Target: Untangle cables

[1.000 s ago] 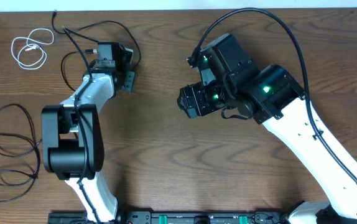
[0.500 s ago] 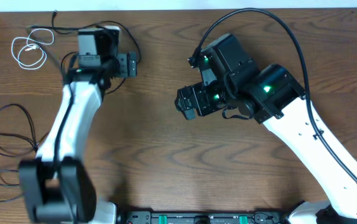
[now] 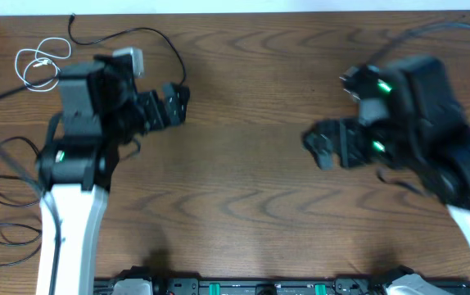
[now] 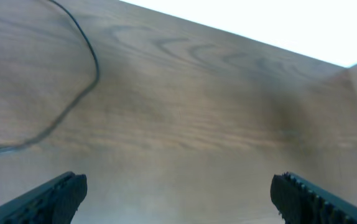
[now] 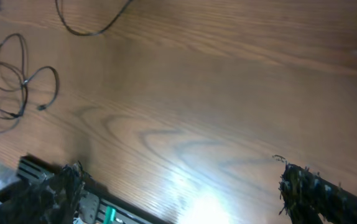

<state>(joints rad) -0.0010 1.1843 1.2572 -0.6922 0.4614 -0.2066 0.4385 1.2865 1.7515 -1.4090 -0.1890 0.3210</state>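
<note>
The left fingers [image 4: 54, 196] stand wide apart and hold nothing; only bare counter [image 3: 243, 205] shows between them. The top black cable [image 3: 137, 33] runs from the far edge near the left corner and curves down just beside these fingers, apart from them; in the left wrist view it shows as a thin arc at the upper left, well clear of both fingertips. A small pale plug sits at the left edge of that view; whose plug it is I cannot tell.

The right fingers [image 5: 315, 186] are also spread wide and empty, over open wood on the right half of the counter. No cable lies near them; the right arm [image 3: 431, 139] is blurred in the overhead view.

The white cable [image 3: 38, 65] lies coiled in small loops in the far left corner, behind the left arm [image 3: 71, 156], apart from the fingers. The side black cable [image 3: 6, 164] lies in loose loops along the left edge, beside the left arm's base, with a further loop nearer the front edge; in the right wrist view it shows at the upper left, well away from the right fingers. Whether it touches the arm I cannot tell. The three cables lie apart from one another in the overhead view, save where the arm hides them.
</note>
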